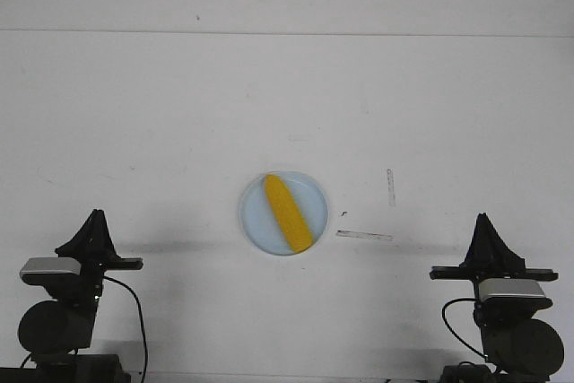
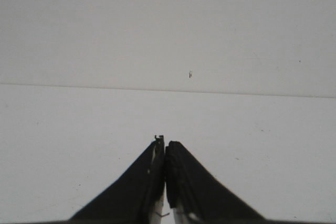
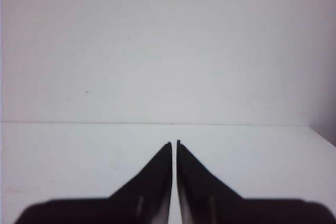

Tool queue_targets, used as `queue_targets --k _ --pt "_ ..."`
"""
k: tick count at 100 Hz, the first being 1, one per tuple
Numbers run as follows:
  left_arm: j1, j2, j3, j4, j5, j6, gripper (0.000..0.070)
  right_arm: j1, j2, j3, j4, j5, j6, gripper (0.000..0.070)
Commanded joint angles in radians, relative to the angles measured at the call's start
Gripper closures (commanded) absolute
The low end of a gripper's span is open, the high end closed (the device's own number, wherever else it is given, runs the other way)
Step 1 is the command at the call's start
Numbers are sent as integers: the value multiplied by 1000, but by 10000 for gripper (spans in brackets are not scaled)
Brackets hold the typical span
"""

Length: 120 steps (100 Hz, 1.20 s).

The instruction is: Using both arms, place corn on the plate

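The corn point(image 1: 288, 213) lies diagonally on the plate point(image 1: 254, 221), mid-table. Both the left gripper point(image 1: 92, 218) and right gripper point(image 1: 485, 221) rest near, well apart, jaws closed, empty. The placing looks finished; nothing more seems needed.

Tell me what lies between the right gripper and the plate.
In the front view, a grey tape strip lies on the table between the right gripper and the plate; otherwise that stretch is bare.

The bright yellow corn point(image 1: 288, 213) lies diagonally across the round pale-blue plate point(image 1: 256, 221), its narrower end seemingly pointing away from the robot.
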Motion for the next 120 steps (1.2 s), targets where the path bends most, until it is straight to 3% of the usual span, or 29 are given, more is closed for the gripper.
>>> queue_targets --k 1,51,62,120 --pt "-2 -20 -11 8 2 6 699 -1 -1 7 14 0 -6 688" --pt "-22 -142 -269 122 2 5 699 -1 -1 7 14 0 -6 688" --pt "-24 -142 -267 72 5 5 699 -1 -1 7 13 0 -6 688" --pt "-24 -142 -266 73 5 5 699 -1 -1 7 14 0 -6 688"
